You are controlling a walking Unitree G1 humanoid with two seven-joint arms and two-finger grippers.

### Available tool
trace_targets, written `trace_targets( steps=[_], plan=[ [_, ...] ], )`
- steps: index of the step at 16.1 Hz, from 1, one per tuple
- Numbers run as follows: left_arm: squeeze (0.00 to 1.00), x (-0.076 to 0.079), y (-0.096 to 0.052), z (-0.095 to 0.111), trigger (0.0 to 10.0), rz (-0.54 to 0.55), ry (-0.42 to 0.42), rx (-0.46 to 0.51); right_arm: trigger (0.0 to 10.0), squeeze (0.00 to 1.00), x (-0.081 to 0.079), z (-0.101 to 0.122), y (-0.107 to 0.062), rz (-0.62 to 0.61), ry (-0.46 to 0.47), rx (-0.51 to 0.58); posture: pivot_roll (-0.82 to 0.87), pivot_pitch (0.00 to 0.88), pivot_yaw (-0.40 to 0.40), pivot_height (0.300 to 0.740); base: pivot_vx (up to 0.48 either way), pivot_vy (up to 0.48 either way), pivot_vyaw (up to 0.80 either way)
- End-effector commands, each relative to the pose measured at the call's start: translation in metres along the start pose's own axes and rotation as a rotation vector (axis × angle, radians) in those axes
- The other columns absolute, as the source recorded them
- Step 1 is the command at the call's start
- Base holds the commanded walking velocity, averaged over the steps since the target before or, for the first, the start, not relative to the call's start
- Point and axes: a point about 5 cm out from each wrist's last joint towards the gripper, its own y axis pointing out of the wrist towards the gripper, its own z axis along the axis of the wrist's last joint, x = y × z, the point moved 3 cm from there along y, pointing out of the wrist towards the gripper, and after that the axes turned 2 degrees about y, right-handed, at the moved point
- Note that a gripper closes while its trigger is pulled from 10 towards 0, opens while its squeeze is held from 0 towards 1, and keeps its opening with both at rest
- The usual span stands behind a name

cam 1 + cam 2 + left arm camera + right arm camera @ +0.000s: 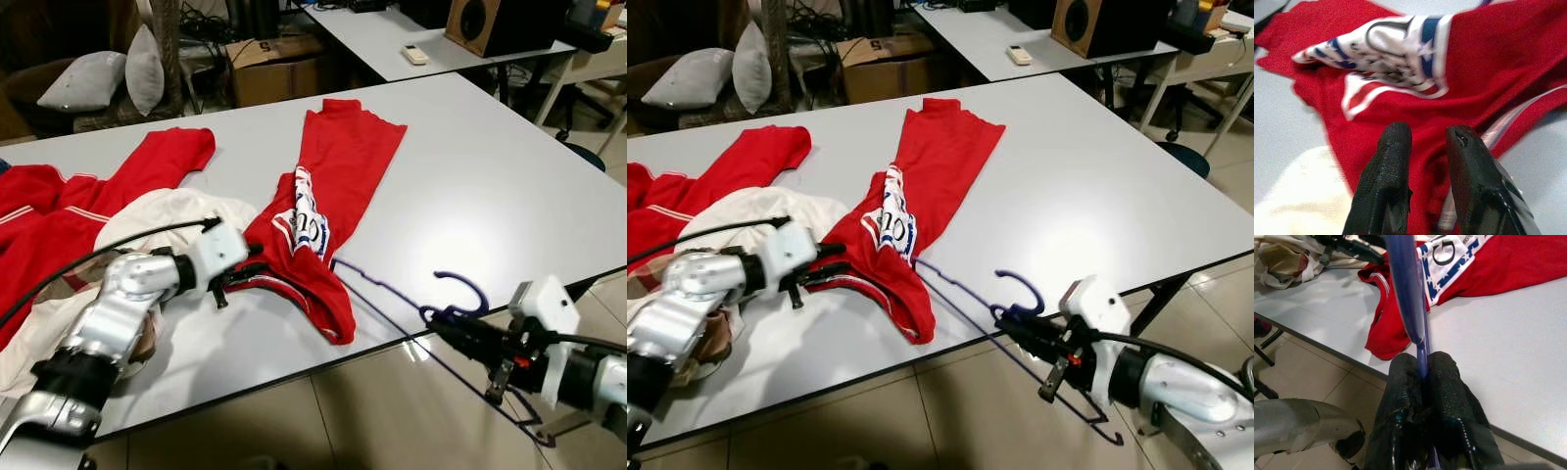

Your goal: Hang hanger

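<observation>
Progress is being judged as early to middling: the hanger is being held and partly fed into a garment, but nothing is yet being hung on any rail, and no rail is being shown.

One white table is being used as the work surface, and a second pale table is being seen behind it. Two red garments are being counted: a red jersey with a blue-and-white patch lying across the middle of the table, and a red jacket spread toward the robot's left. One cream cloth is being bunched between them.

One purple hanger is being held at the near table edge, its hook over the tabletop, one arm running under the jersey's lower hem and the rest hanging off the edge. It is being clamped at the neck by the right gripper, whose fingers are being pressed tight on the wire.

The left gripper is being held at the jersey's hem, its fingers slightly parted, with red fabric between and beneath them; a firm pinch cannot be confirmed.

Still to be done, by judgement: the jersey being seated fully on the hanger, then the hanger being carried to a rail.
</observation>
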Motion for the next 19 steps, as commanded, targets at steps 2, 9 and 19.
trace_targets(
  steps=[2,9,19],
  plan=[
    [0.0,-0.006,0.002,-0.001,10.0,0.026,0.056,-0.034,10.0,0.0,-0.004,0.004,0.0,0.003,-0.022,0.002,-0.05,0.0,0.084,0.74,0.0,0.0,0.0],
    [0.0,0.006,0.001,0.014,10.0,-0.068,-0.116,0.146,10.0,0.0,-0.004,0.001,0.001,-0.012,-0.015,-0.002,-0.05,0.0,0.095,0.74,0.0,0.0,0.0],
    [0.0,0.004,0.002,-0.022,10.0,0.001,0.045,-0.089,10.0,0.0,-0.007,-0.001,0.009,0.004,-0.031,-0.016,-0.05,0.0,0.092,0.74,0.0,0.0,0.0]
  ],
)
